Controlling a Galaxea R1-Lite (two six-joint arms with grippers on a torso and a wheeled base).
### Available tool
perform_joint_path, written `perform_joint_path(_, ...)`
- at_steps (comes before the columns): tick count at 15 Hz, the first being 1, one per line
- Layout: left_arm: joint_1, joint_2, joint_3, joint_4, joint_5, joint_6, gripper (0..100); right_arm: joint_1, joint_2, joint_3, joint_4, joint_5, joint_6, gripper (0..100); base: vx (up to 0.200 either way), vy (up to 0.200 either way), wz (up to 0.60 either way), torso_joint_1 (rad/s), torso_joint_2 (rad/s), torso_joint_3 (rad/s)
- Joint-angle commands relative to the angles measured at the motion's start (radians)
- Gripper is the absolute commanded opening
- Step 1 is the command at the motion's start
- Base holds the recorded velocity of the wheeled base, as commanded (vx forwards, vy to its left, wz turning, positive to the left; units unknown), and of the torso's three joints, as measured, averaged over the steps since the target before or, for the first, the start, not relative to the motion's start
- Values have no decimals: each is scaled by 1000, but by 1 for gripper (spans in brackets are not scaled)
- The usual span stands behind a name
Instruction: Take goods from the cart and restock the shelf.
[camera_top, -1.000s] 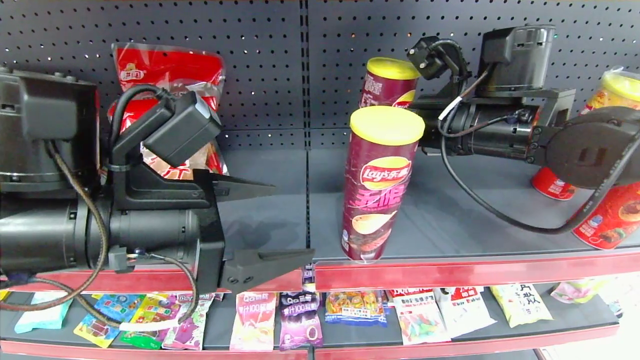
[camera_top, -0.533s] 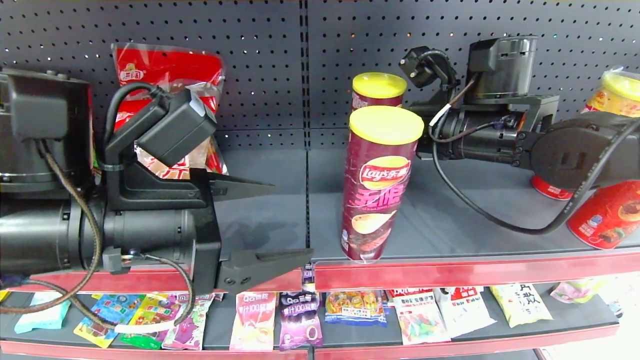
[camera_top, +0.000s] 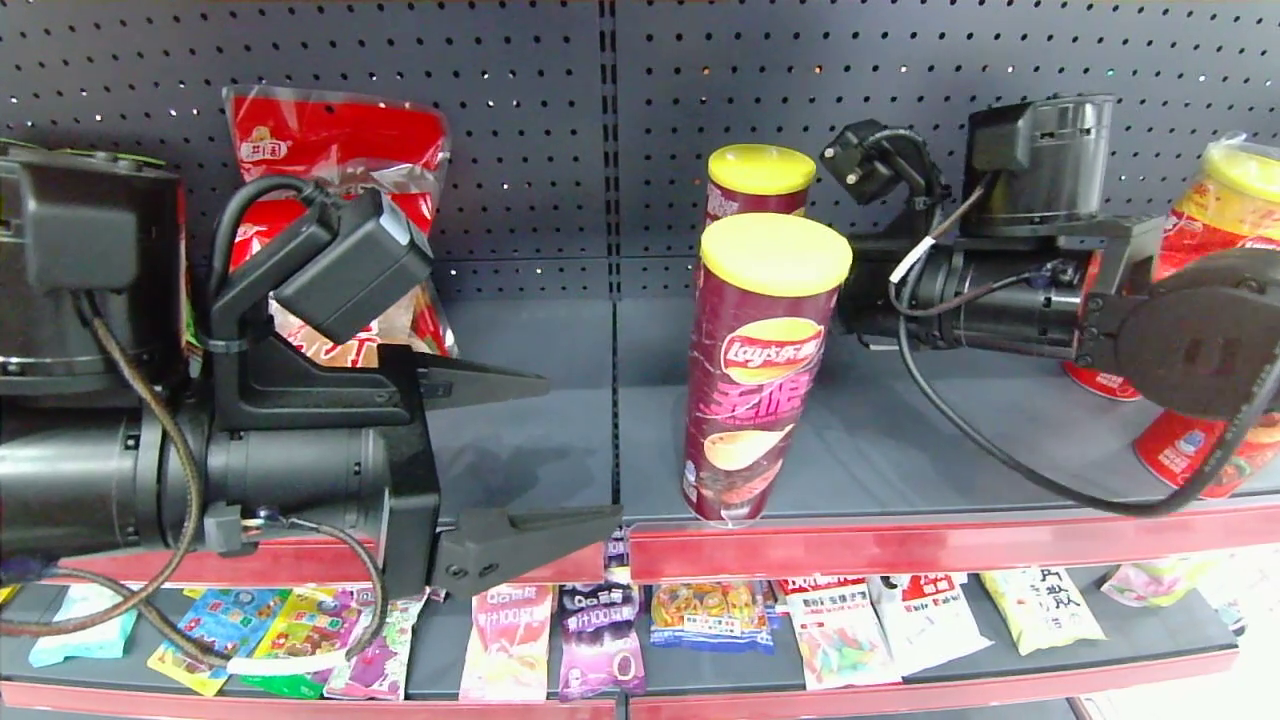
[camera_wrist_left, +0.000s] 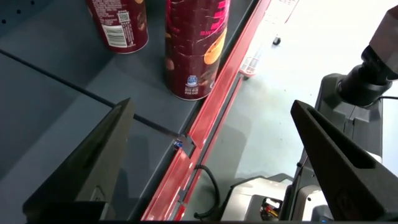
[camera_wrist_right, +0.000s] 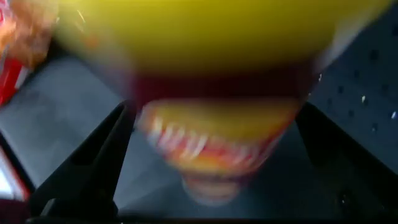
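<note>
While my right tool (camera_wrist_right: 214, 109) sits with its jaws spread wide on either side of the rear maroon cylindrical chip can with a yellow plastic lid (camera_top: 760, 170), that can stands upright far back on the grey metal shelf with a red front rail (camera_top: 950, 420), directly behind a matching maroon chip can (camera_top: 755, 370) set at the shelf's front edge. Whether the pads touch the rear can's wall cannot be told from the blurred right wrist view. My left tool (camera_top: 580, 450) hangs released and empty near the rail, beside the front can. Judged by its look, such a can is light, stiff along its length yet crushable across the thin wall, glossy and therefore slippery, and tall enough to tip. A grasp is best taken across mid-body, below the lid, with moderate squeeze.
</note>
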Motion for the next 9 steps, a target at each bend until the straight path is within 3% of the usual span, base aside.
perform_joint_path(1, 0, -1, 1, -1, 1, 0, 100, -6, -83, 89, -4, -1, 1, 100, 0, 0, 0, 0, 0, 0)
perform_joint_path(9, -4, -2, 1, -1, 4, 1, 100, -57, -132, 169, -5, -4, 41, 100, 0, 0, 0, 0, 0, 0)
